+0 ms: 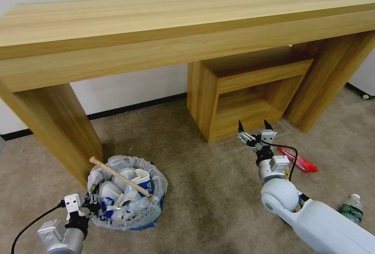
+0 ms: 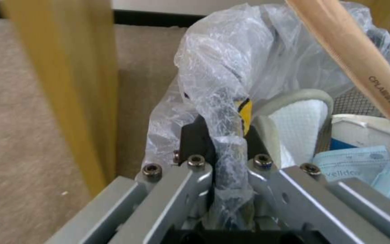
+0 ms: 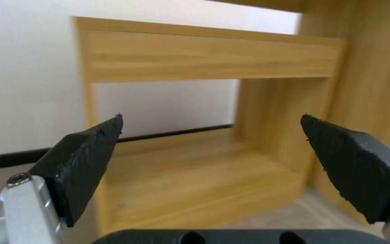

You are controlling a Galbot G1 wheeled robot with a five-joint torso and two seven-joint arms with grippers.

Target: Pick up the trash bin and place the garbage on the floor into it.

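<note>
Trash bin (image 1: 127, 197) sits on beige carpet floor (image 1: 211, 191) by the wooden desk (image 1: 168, 23) leg, stuffed w/ slippers, cups, paper; wooden stick (image 1: 119, 176) lies slanted across the rim. Left gripper (image 1: 90, 203) low at bin's near-left edge, clenched on crinkly translucent bag (image 2: 222, 84) + rim. Right gripper (image 1: 254, 128) stretched fwd toward the desk's open cubby, fingers (image 3: 84, 159) spread wide, holding nothing. Red wrapper (image 1: 299, 160) just beside that arm; plastic bottle (image 1: 352, 207) farther right.
</note>
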